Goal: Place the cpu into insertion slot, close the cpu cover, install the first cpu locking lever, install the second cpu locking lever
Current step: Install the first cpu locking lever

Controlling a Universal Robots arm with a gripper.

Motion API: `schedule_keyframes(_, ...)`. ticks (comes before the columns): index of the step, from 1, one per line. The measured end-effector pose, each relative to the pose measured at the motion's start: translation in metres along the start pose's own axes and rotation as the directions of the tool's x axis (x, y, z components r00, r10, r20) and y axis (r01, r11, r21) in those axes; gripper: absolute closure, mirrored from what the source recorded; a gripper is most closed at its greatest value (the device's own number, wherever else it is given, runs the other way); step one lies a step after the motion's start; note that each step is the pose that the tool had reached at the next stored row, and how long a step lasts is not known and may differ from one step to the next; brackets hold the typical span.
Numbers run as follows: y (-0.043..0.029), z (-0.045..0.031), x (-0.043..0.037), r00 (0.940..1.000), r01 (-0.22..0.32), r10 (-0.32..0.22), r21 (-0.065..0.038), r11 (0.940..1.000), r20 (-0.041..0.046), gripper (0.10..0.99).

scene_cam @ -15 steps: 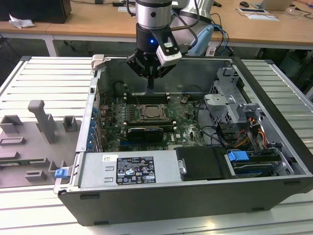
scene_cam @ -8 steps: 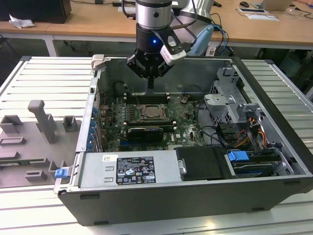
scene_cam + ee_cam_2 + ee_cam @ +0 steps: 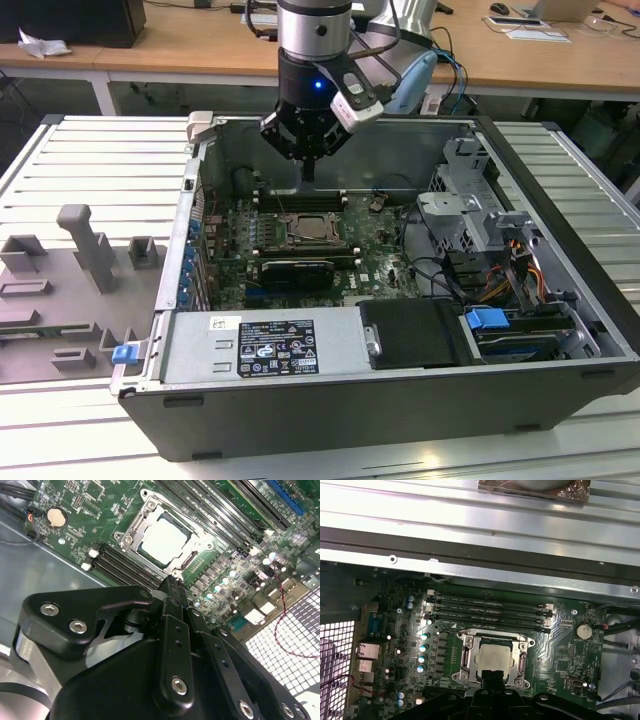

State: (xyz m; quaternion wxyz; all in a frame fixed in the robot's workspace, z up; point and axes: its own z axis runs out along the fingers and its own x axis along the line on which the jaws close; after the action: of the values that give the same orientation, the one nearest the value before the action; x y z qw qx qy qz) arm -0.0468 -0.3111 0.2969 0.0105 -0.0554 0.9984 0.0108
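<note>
Silvery-tan and square, the cpu (image 3: 165, 541) sits in the insertion slot (image 3: 191, 558) on the green circuit board (image 3: 75, 510), with the metal frame of the cpu cover (image 3: 137, 535) lying flat around it. Above the board, just beside the socket, hangs the black end effector (image 3: 171, 582), its fingers pressed together with nothing between them. On the slatted worktop (image 3: 90, 150) rests the open computer case (image 3: 400, 410).
</note>
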Motion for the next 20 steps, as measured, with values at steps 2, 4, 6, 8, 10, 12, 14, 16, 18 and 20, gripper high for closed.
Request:
schedule_keyframes(2, 0.0001, 0.0003, 0.0004, 1.0, 0.0, 0.0, 0.0, 1.0, 0.0, 0.98)
schedule_keyframes(4, 0.0001, 0.0005, 0.001, 1.0, 0.001, -0.001, 0.0, 1.0, 0.0, 0.98)
schedule_keyframes(6, 0.0004, 0.0012, 0.0031, 1.0, 0.002, -0.002, 0.0, 1.0, 0.0001, 0.98)
schedule_keyframes(8, 0.0007, 0.002, 0.0066, 1.0, 0.002, -0.002, 0.0, 1.0, 0.0, 0.98)
schedule_keyframes(10, 0.0012, 0.0029, 0.0108, 1.0, 0.002, -0.002, 0.0, 1.0, 0.0001, 0.98)
schedule_keyframes(12, 0.0018, 0.0065, 0.0161, 0.9999, -0.011, 0.011, 0.0, 0.9999, 0.0006, 0.98)
schedule_keyframes(14, 0.002, 0.0088, 0.0184, 0.9997, -0.023, 0.023, 0.001, 0.9997, 0.0007, 0.98)
schedule_keyframes(16, 0.0026, 0.0117, 0.0243, 0.9997, -0.024, 0.024, 0.0, 0.9997, 0.0008, 0.98)
schedule_keyframes(18, 0.0027, 0.0123, 0.0253, 0.9997, -0.024, 0.024, 0.001, 0.9997, 0.0006, 0.98)
schedule_keyframes(20, 0.0029, 0.0127, 0.0273, 0.9997, -0.024, 0.024, 0.0, 0.9997, 0.0007, 0.98)
